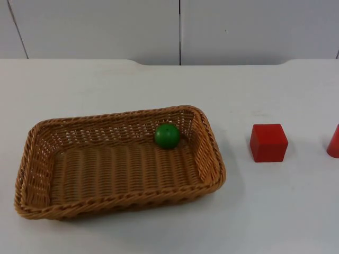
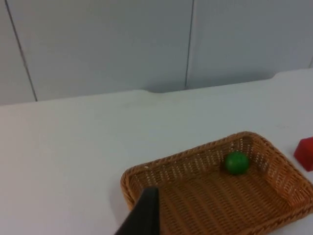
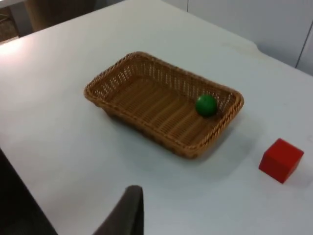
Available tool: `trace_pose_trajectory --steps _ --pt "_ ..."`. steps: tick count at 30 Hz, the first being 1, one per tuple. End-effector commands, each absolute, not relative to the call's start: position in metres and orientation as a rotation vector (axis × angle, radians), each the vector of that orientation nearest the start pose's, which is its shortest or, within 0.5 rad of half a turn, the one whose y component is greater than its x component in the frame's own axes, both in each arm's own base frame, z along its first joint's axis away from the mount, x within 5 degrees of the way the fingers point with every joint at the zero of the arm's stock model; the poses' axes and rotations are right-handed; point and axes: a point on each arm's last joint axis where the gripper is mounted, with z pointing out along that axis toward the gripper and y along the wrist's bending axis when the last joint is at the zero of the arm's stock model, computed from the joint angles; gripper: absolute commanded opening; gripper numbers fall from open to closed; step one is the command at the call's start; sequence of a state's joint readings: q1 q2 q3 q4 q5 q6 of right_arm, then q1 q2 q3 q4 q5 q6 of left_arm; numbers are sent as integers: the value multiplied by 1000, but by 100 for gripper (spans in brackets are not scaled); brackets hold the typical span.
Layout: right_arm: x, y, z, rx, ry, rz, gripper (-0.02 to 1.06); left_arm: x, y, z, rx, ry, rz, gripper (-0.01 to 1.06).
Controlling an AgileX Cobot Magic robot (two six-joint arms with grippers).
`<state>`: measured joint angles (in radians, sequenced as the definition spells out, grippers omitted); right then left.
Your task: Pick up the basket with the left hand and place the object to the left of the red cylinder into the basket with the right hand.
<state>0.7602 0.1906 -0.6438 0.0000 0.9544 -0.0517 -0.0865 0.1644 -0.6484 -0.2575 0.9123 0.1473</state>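
Wicker basket (image 1: 119,164) flat on surface (image 1: 275,211), toward near-left part, long side roughly along near edge, slightly skewed. Green ball (image 1: 167,136) inside basket, at far-right inner corner, against far wall. Red cube (image 1: 269,142) on surface just right of basket, apart from it, not touching. Red cylinder (image 1: 333,142) further right at right edge of surface, cut off by frame, apart from cube. Cube between basket and cylinder. Grey partition wall (image 1: 106,26) along far edge.

Left end effector (image 2: 144,215): one black fingertip seen above near-left end of basket, not touching rim; released or clenched, cannot tell. Right end effector (image 3: 124,213): fingertip over bare surface, well apart from basket and cube; state cannot tell. Both holding nothing visible.
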Motion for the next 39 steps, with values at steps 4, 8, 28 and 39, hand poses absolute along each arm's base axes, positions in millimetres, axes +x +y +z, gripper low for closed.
trace_pose_trajectory --steps 4,8,28,39 --pt "-3 -3 317 -782 1837 466 105 2 -16 315 167 1899 -253 92" --pt "-16 -15 311 -763 1810 479 105 -9 -12 303 167 1885 -212 92" --pt "-6 -5 280 -782 1929 475 105 -5 2 279 57 2039 -55 92" --pt "-6 -5 280 -784 1928 474 105 -5 2 274 80 2063 -38 92"
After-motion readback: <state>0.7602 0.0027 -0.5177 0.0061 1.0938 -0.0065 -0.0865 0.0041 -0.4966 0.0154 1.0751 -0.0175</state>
